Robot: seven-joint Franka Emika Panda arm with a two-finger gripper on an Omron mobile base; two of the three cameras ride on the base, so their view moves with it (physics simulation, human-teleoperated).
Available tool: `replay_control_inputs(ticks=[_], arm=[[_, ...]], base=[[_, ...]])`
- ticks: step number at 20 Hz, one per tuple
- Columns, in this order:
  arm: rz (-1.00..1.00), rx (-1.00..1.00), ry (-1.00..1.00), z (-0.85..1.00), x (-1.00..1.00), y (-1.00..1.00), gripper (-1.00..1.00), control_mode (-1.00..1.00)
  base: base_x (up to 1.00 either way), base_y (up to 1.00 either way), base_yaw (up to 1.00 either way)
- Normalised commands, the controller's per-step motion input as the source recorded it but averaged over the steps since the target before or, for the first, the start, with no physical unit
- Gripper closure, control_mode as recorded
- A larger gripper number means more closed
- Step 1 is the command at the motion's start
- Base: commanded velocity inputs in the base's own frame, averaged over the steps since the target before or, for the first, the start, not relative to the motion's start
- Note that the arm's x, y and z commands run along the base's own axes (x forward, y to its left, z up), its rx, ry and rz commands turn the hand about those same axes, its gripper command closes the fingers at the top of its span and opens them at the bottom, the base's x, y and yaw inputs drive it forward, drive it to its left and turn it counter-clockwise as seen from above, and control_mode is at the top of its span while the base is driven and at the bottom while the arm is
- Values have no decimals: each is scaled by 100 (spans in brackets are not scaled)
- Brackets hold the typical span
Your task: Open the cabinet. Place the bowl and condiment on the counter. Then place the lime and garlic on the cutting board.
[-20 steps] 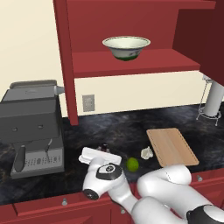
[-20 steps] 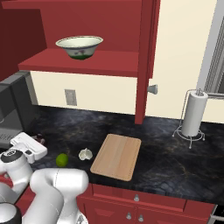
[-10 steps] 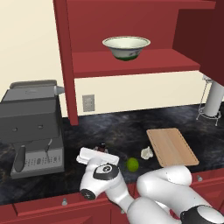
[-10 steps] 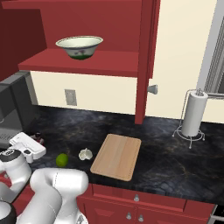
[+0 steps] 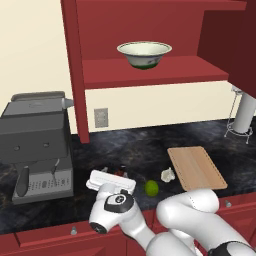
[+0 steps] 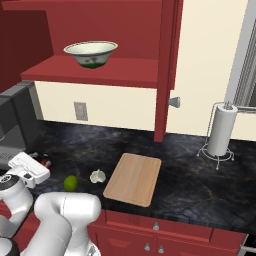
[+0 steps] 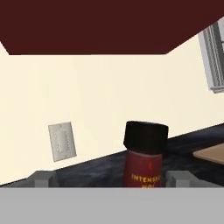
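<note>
The arm folds low over the counter's (image 5: 125, 145) front edge, its elbow bulking beside the cutting board (image 5: 196, 167) and its wrist reaching away from the board toward the coffee machine (image 5: 37, 145). The gripper (image 7: 111, 178) sits level just above the stone, looking toward the back wall. Its jaws stand apart — one grey fingertip (image 7: 41, 178) on either side of the bottle (image 7: 145, 155), with clear space between each tip and the glass, so nothing is clamped.

The bottle stands upright on the counter, long axis vertical, black cap up, label facing the hand. From the base cameras it lies on the far side of the lime (image 5: 151, 188) from the board, and the white hand covers nearly all of it; a sliver of red shows at the hand's edge. Its lower half is cut off at the bottom of the hand view, and the label reads only in part.

The lime rests on the counter near the board's front corner, and the garlic (image 5: 167, 174) lies between lime and board, just beside the wood but off it. The board's long axis runs from counter front to back wall.

The cabinet (image 5: 150, 45) hangs open above the board, and the bowl (image 5: 144, 54) sits upright on its shelf. One door is cut off by the frame edge. A paper towel holder (image 6: 220, 131) stands on the counter beyond the board — away from the arm.
</note>
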Motion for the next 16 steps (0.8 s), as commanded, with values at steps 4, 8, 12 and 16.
replay_control_inputs(ticks=[4,8,12,16], arm=[[-4,0,-4,2,1,3,-100,-100],[-3,0,-2,1,0,5,-100,-100],[-1,0,0,0,0,3,-100,-100],[-1,0,0,0,0,0,-100,-100]], base=[[0,0,0],[0,0,0],[0,0,0],[0,0,0]])
